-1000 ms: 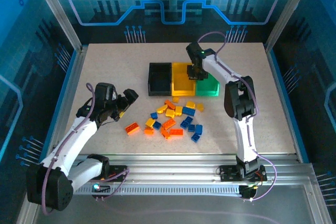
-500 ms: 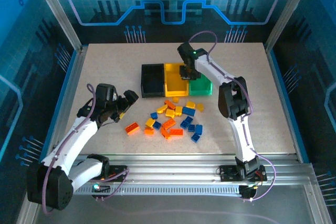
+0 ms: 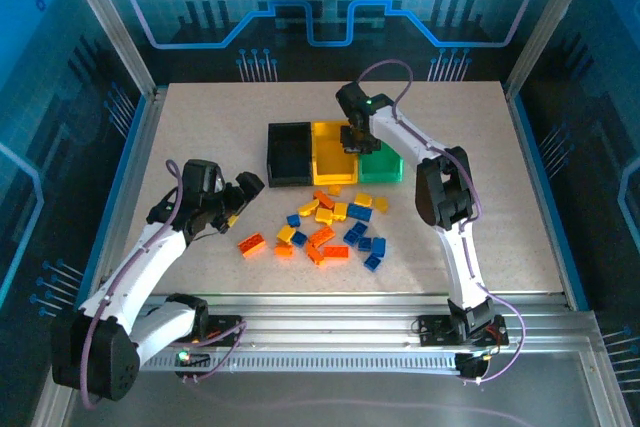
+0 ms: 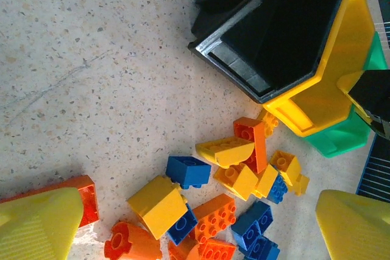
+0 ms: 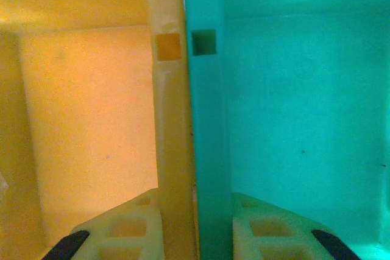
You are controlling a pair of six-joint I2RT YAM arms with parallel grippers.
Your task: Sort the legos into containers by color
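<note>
Legos (image 3: 330, 227) lie heaped just before the containers (image 3: 272, 155). My right gripper (image 3: 352, 141) pinches their shared yellow-green wall, and my left gripper (image 3: 240, 199) gapes wide nearby.

You're seeing the containers (image 3: 290, 155) sitting in a row across the upper middle of the top view, with the legos (image 3: 330, 225) lying heaped just below them. One lone brick (image 3: 251, 244) is lying left of the heap, just below the left gripper (image 3: 240, 201) at centre left. The right gripper (image 3: 352, 140) is hanging over the row, its fingers (image 5: 116, 235) straddling the wall shared by the middle and right bins.
</note>
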